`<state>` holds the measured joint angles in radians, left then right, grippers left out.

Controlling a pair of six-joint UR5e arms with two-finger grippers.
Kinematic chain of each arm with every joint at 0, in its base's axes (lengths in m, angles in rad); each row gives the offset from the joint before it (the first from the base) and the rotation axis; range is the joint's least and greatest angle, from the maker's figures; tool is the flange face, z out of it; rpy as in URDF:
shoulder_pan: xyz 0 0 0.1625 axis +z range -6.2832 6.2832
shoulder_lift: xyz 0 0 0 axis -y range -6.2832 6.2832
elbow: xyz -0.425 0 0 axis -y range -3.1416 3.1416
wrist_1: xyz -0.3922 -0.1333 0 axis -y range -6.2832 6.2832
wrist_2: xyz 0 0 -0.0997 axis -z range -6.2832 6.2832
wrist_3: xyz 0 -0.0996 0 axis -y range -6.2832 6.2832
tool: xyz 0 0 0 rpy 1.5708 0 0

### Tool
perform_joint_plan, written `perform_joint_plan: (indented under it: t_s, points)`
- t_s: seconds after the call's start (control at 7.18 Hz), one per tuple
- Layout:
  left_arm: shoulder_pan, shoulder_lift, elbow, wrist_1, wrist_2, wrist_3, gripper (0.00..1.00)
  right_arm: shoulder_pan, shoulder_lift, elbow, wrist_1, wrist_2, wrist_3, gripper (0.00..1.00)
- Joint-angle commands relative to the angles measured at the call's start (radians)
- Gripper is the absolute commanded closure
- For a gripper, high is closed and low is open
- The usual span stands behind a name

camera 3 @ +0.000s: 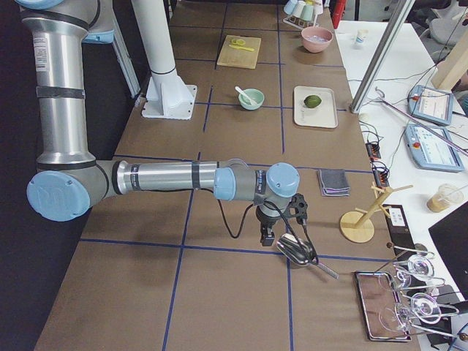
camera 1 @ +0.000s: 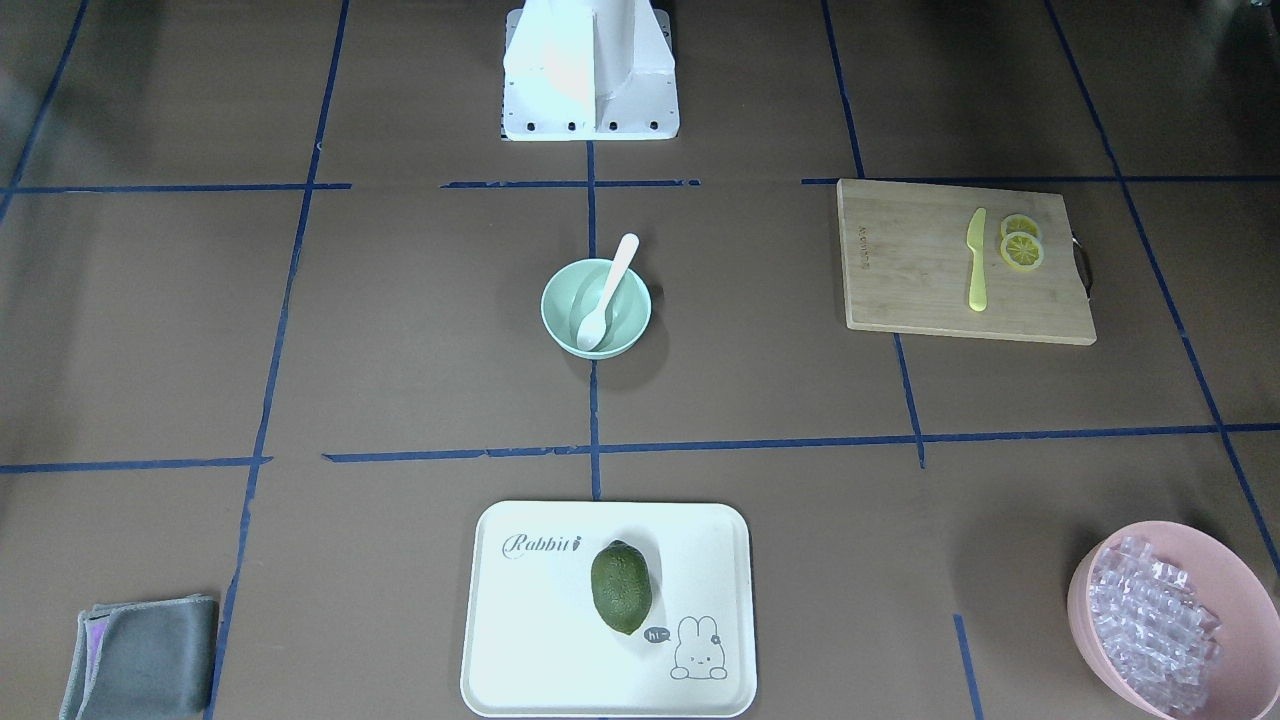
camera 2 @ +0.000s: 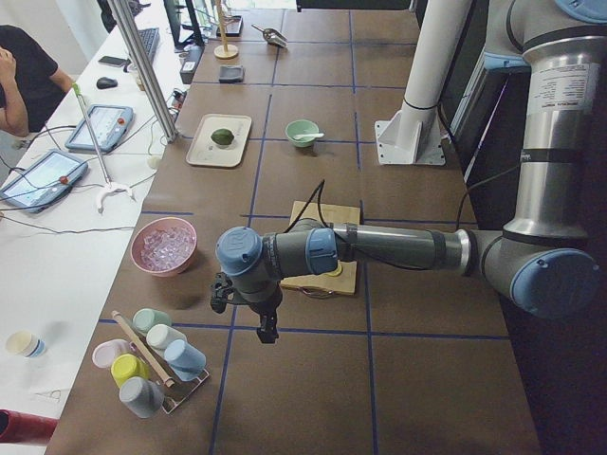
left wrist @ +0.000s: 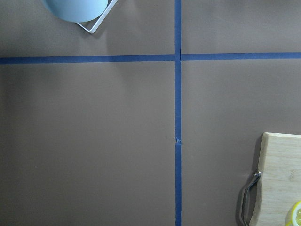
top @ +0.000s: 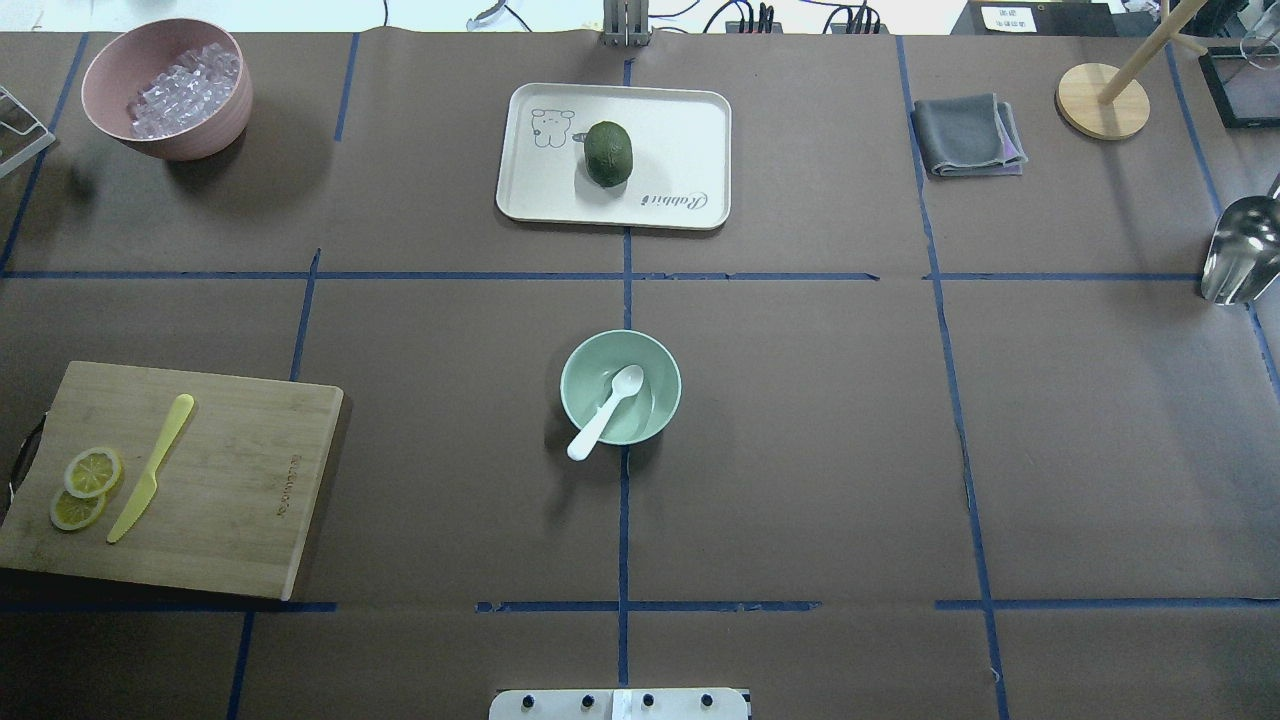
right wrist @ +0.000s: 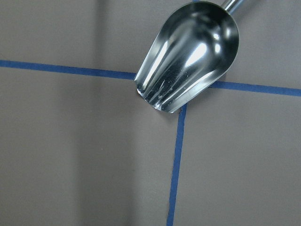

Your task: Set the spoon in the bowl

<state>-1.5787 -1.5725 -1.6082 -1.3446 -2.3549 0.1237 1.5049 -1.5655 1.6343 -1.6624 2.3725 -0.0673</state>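
Resting inside the bowl at the middle of the table, the spoon has its scoop on the bowl's floor. Its handle leans over the rim toward 7 o'clock in the overhead view. Nothing else is in that bowl.

A pink bowl at 10 o'clock is heaped with clear cubes. A white tray at 12 o'clock carries one dark green fruit. A wooden board at 8 o'clock carries one yellow-green knife and two lemon slices, which overlap just beside the knife.

By count there are one spoon, two bowls, one tray, one board, one knife and one fruit. There is also one folded grey cloth at 1 o'clock and one metal scoop at 3 o'clock.

The left tool hangs over bare table off the board's end. It is well apart from the bowl, and its jaws are wide open and hold nothing. The right tool hangs just beside the metal scoop, and it is wide open and empty too.
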Motion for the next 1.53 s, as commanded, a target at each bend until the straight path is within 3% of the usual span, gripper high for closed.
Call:
perform_joint_plan:
  t_s: [0.0, 0.84, 1.39]
  points:
    - [-0.003, 0.006, 0.014, 0.001, 0.0, -0.002, 0.0, 0.0, 0.001, 0.007, 0.004, 0.004, 0.0, 0.0]
    - [-0.003, 0.037, -0.027, -0.039, 0.0, 0.004, 0.0, 0.0, -0.018, 0.03, -0.007, -0.038, -0.016, 0.0]
    - [-0.003, 0.051, 0.011, -0.165, 0.003, -0.002, 0.0, 0.0, -0.013, 0.03, -0.005, -0.038, -0.014, 0.0]
